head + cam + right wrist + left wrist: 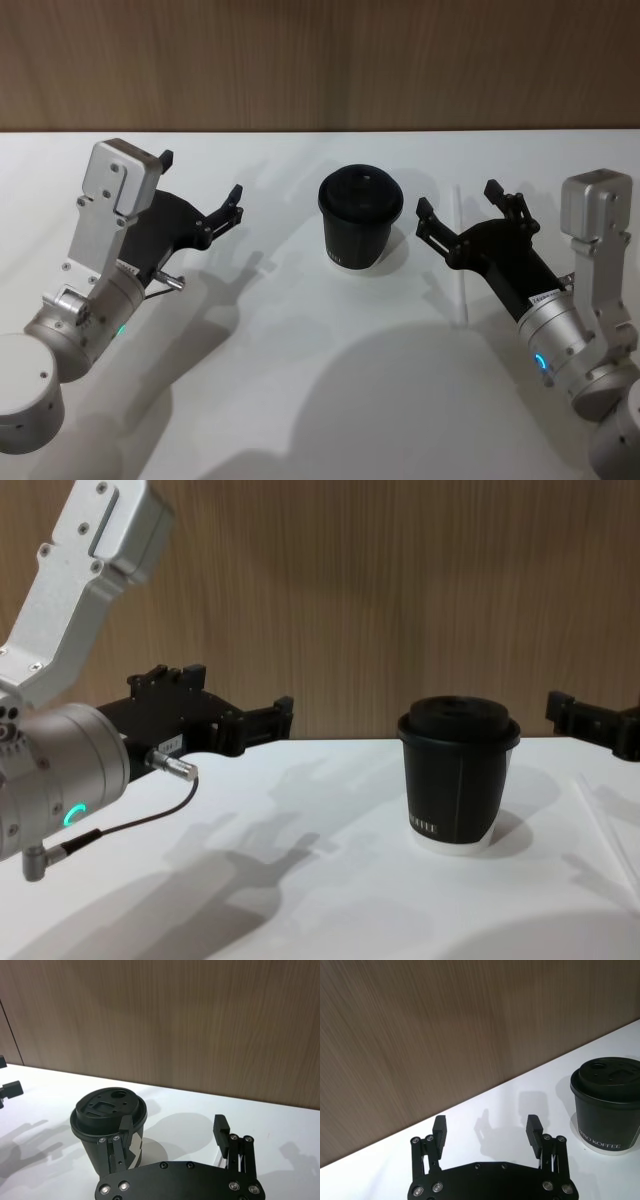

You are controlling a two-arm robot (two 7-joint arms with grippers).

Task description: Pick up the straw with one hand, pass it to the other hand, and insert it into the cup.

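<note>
Left gripper (200, 177) & right gripper (458, 200): flat black plates (490, 1185) w/ silver screws (124, 1186), short blocky fingers (440, 1129). Silver cyl. wrists (60, 770), lit rings (70, 815), boxy silver brackets (110, 200); thin cable (130, 825) w/ metal plug (172, 767).

Cup (360, 225) mid table (300, 380), free L/R

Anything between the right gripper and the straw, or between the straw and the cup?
Nothing visible either way. The straw lies on the table right of the cup, beneath the open right gripper. The left gripper hovers open on the cup's other side.
</note>
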